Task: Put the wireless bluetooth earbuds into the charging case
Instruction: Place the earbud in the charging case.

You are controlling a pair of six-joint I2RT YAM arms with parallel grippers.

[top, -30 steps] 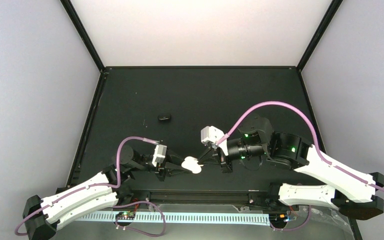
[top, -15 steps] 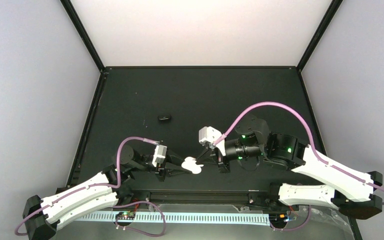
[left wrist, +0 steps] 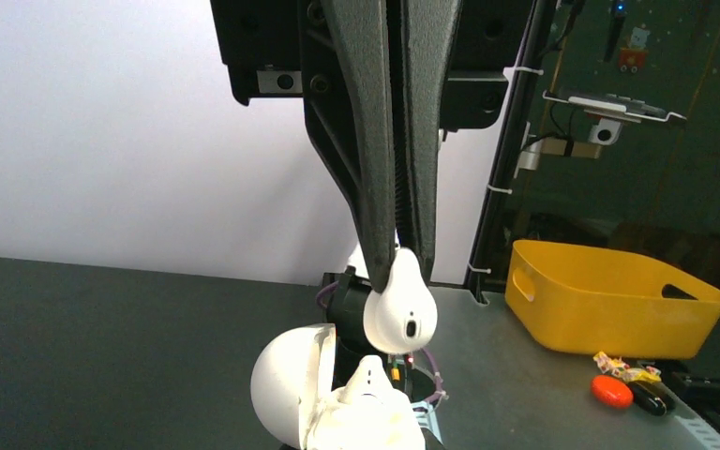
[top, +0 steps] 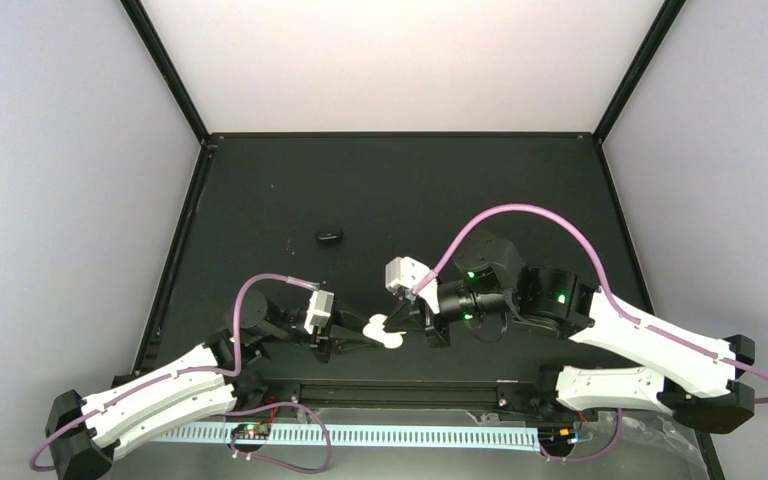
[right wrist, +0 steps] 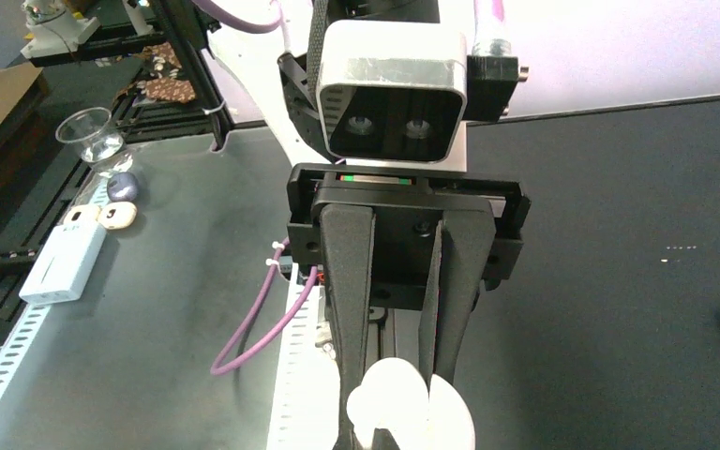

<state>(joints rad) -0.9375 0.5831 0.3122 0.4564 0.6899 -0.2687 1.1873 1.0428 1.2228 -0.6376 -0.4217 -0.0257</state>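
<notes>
1. Nearest the bases, the left gripper (left wrist: 398,261) pinches a glossy white teardrop earbud (left wrist: 400,314) by its narrow end. The earbud hangs just above the open white clamshell charging case (left wrist: 291,380), which probably leaves the bulb free to seat.
2. The earbud's long axis is near upright, bulb down towards the case.
3. Just beyond the case, the right gripper (top: 407,320) is closed, seemingly steadying it.
4. Far beyond the case lies a small black oval object (top: 328,236).

Earbud (left wrist: 399,305) just above charging case (left wrist: 356,422), small object (top: 328,236) well behind on table (top: 520,190)
</notes>
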